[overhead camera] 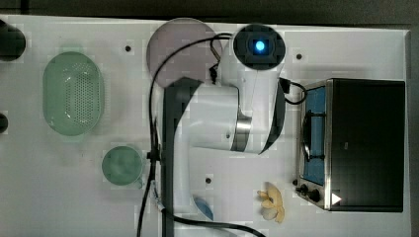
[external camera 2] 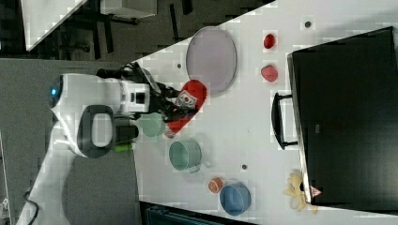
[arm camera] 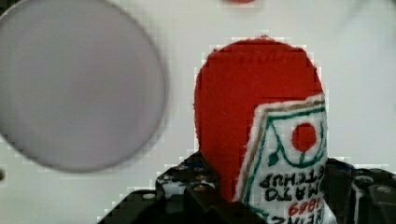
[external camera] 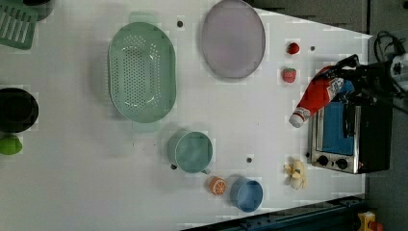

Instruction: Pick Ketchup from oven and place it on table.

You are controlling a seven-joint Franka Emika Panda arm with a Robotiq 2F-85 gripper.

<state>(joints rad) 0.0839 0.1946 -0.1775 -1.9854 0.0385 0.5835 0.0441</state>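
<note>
Ketchup (external camera: 318,95) in claw (external camera: 347,77), airborne

A robot lab: white table (external camera: 72,183) with bolt holes, toy food, cabled arm (overhead camera: 207,123).

**Three cameras above, one at the wrist**

The top view looks straight down on the table (overhead camera: 59,197) and oven (overhead camera: 365,143). The left and right views look down from farther off, sharing the oven (external camera: 351,139) (external camera 2: 347,122) and purple plate (external camera: 233,38) (external camera 2: 211,58). The wrist view sits close behind the ketchup (arm camera: 259,126).
</note>
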